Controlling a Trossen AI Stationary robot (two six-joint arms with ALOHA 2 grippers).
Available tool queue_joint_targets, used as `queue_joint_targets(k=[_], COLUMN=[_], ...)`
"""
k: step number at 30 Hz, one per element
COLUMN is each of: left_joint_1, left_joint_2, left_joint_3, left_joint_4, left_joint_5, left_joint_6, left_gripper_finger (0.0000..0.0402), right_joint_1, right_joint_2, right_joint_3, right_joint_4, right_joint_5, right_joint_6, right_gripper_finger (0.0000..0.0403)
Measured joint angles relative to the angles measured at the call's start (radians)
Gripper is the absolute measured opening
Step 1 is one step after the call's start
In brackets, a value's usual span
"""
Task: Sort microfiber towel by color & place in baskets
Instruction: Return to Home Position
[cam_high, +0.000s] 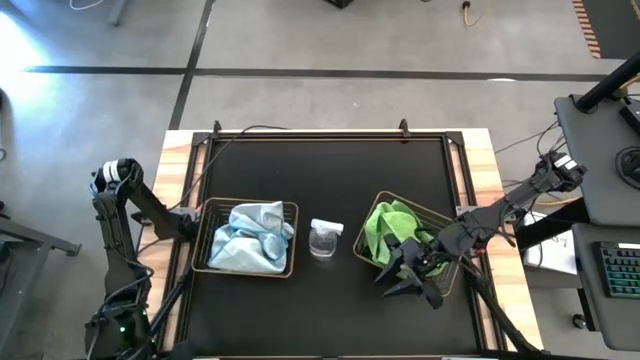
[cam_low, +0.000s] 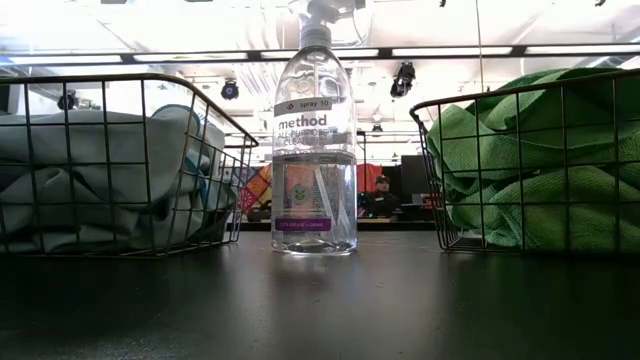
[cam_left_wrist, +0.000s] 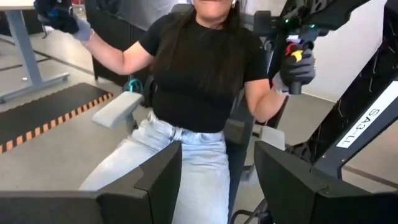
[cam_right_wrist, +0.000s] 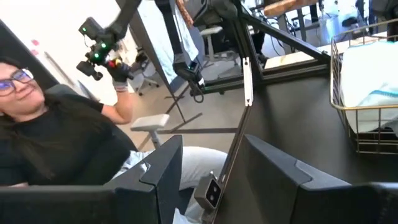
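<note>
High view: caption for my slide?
Spray bottle between blue towels in left basket and green towels in right basket, open right gripper over its edge; left arm at table's left.

Wire baskets (cam_high: 203, 240) (cam_high: 430, 210): 2, at 9 and 3 o'clock of 1 spray bottle (cam_low: 314, 140). 1 blue towel heap (cam_high: 248, 238), 1 green towel heap (cam_high: 392, 228).

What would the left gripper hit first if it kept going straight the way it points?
Most likely the seated person, at lap height: the left wrist view looks between the left gripper's open fingers straight at them, nothing between. Depth is unclear. The right gripper hangs open over the right basket.
</note>
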Motion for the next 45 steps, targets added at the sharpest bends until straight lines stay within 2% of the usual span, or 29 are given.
queue_joint_targets(k=[8, 12, 19, 34, 45], left_joint_1=[0.034, 0.041, 0.066, 0.24, 0.28], left_joint_2=[0.055, 0.095, 0.118, 0.113, 0.052], left_joint_3=[0.035, 0.075, 0.081, 0.069, 0.012], left_joint_4=[-0.028, -0.022, -0.013, -0.007, -0.007], left_joint_5=[0.055, 0.023, 0.039, 0.483, 0.526], left_joint_6=[0.058, 0.093, 0.117, 0.159, 0.186], left_gripper_finger=[0.0185, 0.0185, 0.0185, 0.0185, 0.0185], right_joint_1=[0.0, 0.0, 0.0, 0.0, 0.0], right_joint_2=[-0.053, -0.058, -0.061, -0.064, -0.064], right_joint_3=[-0.036, -0.036, -0.036, -0.042, -0.056], right_joint_4=[0.004, 0.005, 0.003, -0.002, -0.002], right_joint_5=[0.0, 0.0, -0.024, -0.025, -0.025], right_joint_6=[0.0, 0.0, 0.001, 0.0, -0.003], right_gripper_finger=[0.016, 0.016, 0.016, 0.016, 0.016])
